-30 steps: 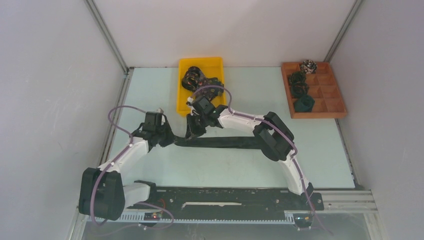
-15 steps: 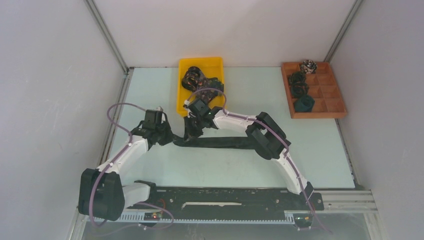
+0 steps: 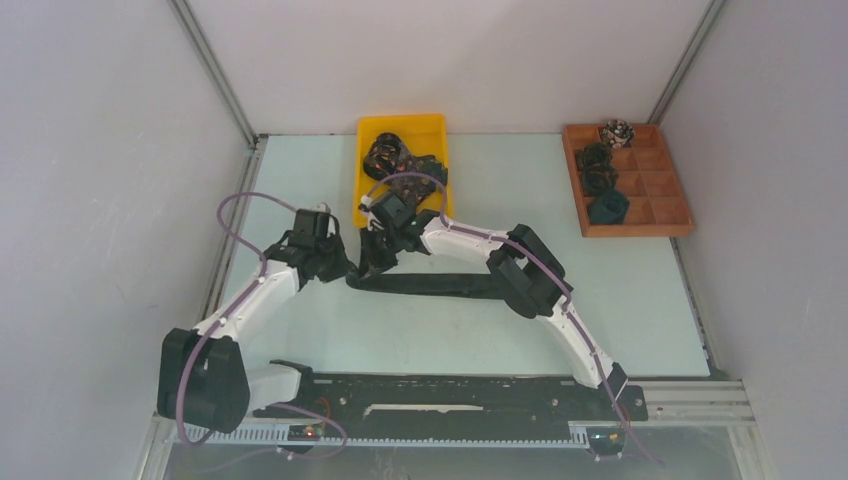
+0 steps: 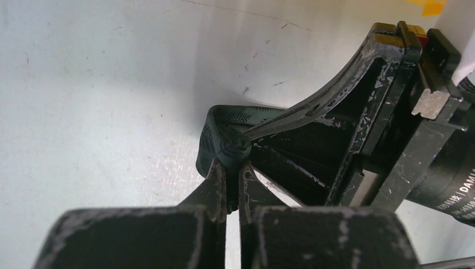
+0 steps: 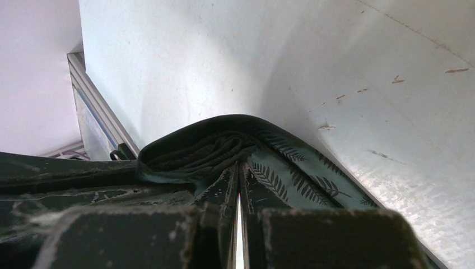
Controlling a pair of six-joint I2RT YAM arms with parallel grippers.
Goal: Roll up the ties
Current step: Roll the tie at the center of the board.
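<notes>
Since the left gripper (image 4: 231, 171) and right gripper (image 5: 237, 178) are both pinched tight on the tiny starter roll of that tie (image 5: 291, 168), one uneven tug could unravel it.

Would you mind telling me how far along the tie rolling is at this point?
Done: several rolled ties sit in the wooden tray. In hand: both pairs of jaws are shut on one end of a fern-print tie stretched across the table. Left: rolling it, plus the loose ties heaped in the yellow bin.
</notes>
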